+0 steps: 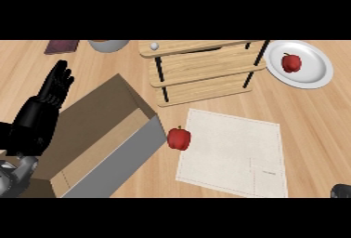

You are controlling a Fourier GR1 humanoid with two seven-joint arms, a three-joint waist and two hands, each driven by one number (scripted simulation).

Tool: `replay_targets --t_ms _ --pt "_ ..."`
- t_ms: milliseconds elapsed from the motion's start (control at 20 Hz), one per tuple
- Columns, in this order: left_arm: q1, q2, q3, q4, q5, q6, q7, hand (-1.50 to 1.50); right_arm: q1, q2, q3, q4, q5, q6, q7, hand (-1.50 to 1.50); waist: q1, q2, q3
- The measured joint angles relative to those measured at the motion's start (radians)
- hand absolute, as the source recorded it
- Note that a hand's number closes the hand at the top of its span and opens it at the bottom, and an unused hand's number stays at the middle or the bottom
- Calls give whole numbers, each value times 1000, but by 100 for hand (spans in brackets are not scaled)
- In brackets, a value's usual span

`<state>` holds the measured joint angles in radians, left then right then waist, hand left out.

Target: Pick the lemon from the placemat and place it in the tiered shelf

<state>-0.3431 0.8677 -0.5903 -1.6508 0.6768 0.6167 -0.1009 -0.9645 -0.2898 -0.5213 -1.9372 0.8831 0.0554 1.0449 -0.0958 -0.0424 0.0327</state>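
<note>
A white cloth placemat (237, 153) lies on the wooden counter at centre right. No lemon shows on it; a red bell pepper (179, 138) stands at its left edge. The wooden tiered shelf (205, 69) with black posts stands behind the mat, and a small white round thing (154, 45) sits on its top tier. My left hand (53, 88) rests open at the left with fingers up, over the cardboard box. Only a dark bit of my right hand (341, 190) peeks in at the lower right corner, beside the mat.
An open cardboard box (103, 135) fills the left side, its grey flap next to the pepper. A white plate (312, 74) holding another red pepper (292, 62) sits at the back right. A grey bowl (107, 45) and a dark red flat item (61, 46) lie at the back left.
</note>
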Motion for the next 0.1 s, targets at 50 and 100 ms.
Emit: replay_targets --t_ms 50,100 --pt "4 3 0 0 1 3 -2 0 15 -5 -19 -22 -33 25 -2 -150 -4 0 1" --pt "7 5 2 -4 3 5 -3 0 36 -15 -46 -45 -65 49 -4 -150 -6 -1 0"
